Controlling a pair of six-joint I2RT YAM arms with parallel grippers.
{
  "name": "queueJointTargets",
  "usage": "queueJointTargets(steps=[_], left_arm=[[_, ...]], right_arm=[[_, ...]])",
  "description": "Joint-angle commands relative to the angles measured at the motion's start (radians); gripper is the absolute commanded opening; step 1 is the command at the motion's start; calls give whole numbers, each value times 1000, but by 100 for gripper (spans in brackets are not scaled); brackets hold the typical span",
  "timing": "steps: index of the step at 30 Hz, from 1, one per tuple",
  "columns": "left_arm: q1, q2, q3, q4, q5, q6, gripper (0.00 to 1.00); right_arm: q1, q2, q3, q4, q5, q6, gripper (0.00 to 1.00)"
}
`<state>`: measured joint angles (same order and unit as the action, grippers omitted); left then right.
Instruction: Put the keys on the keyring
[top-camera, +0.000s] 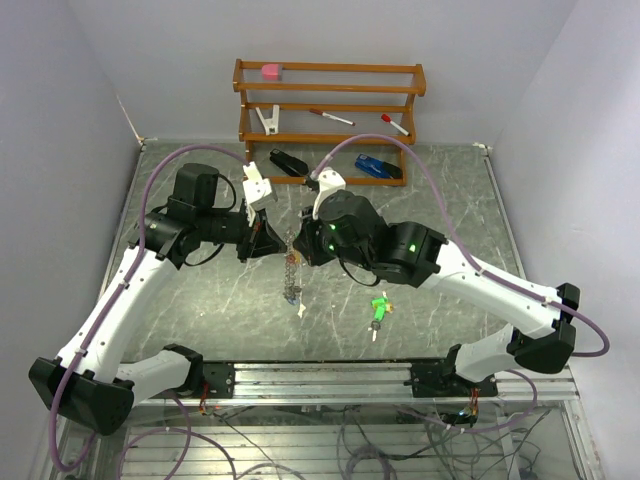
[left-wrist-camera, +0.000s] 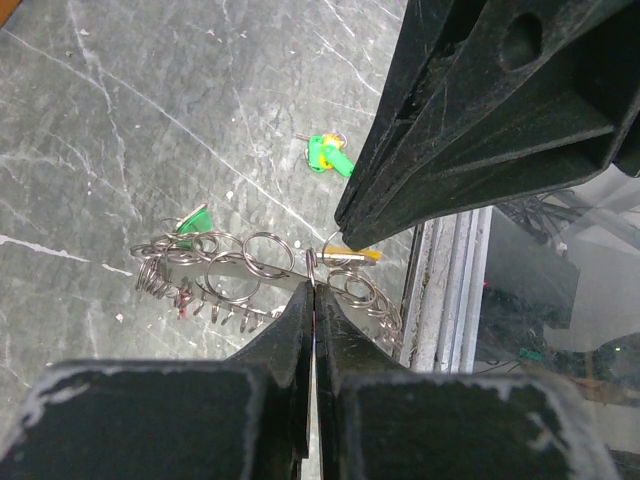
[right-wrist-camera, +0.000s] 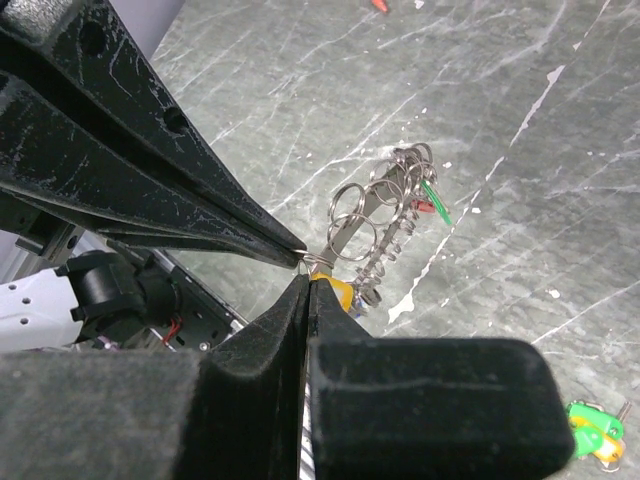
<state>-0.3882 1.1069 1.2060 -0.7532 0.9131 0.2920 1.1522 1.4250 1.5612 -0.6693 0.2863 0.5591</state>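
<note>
Left tool (left-wrist-camera: 312, 290) and right tool (right-wrist-camera: 308, 280), both pinched closed, meet tip-to-tip.

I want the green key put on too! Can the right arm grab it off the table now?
Probably not yet. The right gripper is shut on the keyring, so it has no free grip. The green key itself lies uncovered on the table, close below that arm.

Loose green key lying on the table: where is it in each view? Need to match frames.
Top external: green key sits right of centre, in the lower half.
Left wrist: green key is upper middle, beyond the fingertips.
Right wrist: green key is in the bottom right corner, partly cut off.
Shared landmark: the keyring; the key lies apart from it in all three.
</note>
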Motion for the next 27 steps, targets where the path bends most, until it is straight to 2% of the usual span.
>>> queueJointTargets(steps=[1,27], left_arm=[[-9,-24,43,10,46,-14,7],[-9,-27,53,6,53,-16,7]], right_arm=[[5,14,39,21,26,-11,0],[5,20,42,-3,56,-11,0]])
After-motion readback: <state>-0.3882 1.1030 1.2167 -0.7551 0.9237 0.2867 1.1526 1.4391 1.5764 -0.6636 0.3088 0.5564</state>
